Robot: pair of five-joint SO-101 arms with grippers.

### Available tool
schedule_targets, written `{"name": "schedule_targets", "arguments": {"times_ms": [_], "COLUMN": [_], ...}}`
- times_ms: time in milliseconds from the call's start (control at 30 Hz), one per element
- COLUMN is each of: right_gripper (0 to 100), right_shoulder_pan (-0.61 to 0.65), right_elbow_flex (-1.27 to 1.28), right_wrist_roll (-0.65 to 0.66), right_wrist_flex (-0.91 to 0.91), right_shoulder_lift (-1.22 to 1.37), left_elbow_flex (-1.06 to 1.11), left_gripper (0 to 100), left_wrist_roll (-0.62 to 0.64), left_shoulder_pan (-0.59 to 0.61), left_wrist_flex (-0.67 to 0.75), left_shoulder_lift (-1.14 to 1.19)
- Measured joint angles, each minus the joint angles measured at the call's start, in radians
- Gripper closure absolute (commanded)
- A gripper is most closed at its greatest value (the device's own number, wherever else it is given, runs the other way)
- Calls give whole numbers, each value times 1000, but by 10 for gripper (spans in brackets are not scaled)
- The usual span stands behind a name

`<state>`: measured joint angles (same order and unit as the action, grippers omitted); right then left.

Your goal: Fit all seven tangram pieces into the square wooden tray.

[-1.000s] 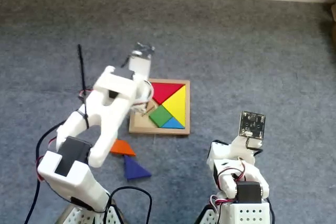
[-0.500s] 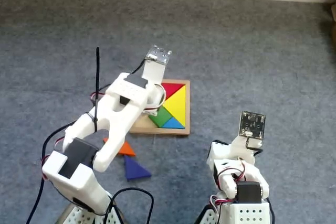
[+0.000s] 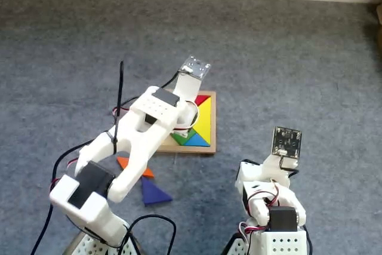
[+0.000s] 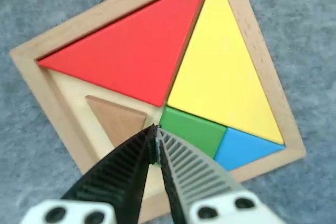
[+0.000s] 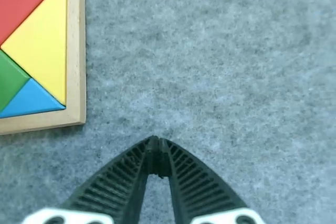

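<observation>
My left arm (image 3: 137, 141) is stretched forward and slanted over the square wooden tray (image 4: 42, 90), wrist bent so the left pincer (image 4: 155, 132) points down into it. That pincer is clenched on nothing, its tips pressed together above the spot where the green square piece (image 4: 194, 132) and the brown wooden triangle (image 4: 118, 119) nearly meet. Just beyond the tips lie the big red triangle (image 4: 131, 56) and the big yellow triangle (image 4: 220, 82), edge to edge. The small blue triangle (image 4: 244, 148) sits past the green square, in a tray corner.

Well behind this pincer, near my left arm's base, an orange piece (image 3: 143, 171) and a dark purple triangle (image 3: 154, 192) lie on the grey carpet (image 5: 210, 51).

My right arm (image 3: 268, 195) is folded close to its base. The right pincer (image 5: 156, 145) is clenched and empty above the carpet, a tray corner ahead and off to one side.
</observation>
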<state>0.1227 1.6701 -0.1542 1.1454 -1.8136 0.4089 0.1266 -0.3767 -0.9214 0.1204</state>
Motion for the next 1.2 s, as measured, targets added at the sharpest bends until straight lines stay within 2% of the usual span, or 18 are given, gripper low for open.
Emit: {"name": "schedule_targets", "arguments": {"times_ms": [200,333,533,667,933,1067,1200], "right_gripper": [990,990,990,990,990,990,990], "right_shoulder_pan": [0,0,0,0,0,0,0], "right_elbow_flex": [0,0,0,0,0,0,0], "right_wrist_roll": [0,0,0,0,0,0,0], "right_wrist_flex": [0,0,0,0,0,0,0], "right_shoulder_lift": [0,0,0,0,0,0,0], "left_elbow_flex": [29,103,144,84,-133,-167,-140], "left_gripper": [979,979,979,979,980,980,980], "left_wrist_roll": [0,2,2,-2,2,0,0], "left_shoulder_pan": [101,153,129,77,77,72,66], "left_wrist_flex": [-34,5,68,66,-68,-123,-146], "left_shoulder_lift": [-84,-84,-72,31,164,152,40]}}
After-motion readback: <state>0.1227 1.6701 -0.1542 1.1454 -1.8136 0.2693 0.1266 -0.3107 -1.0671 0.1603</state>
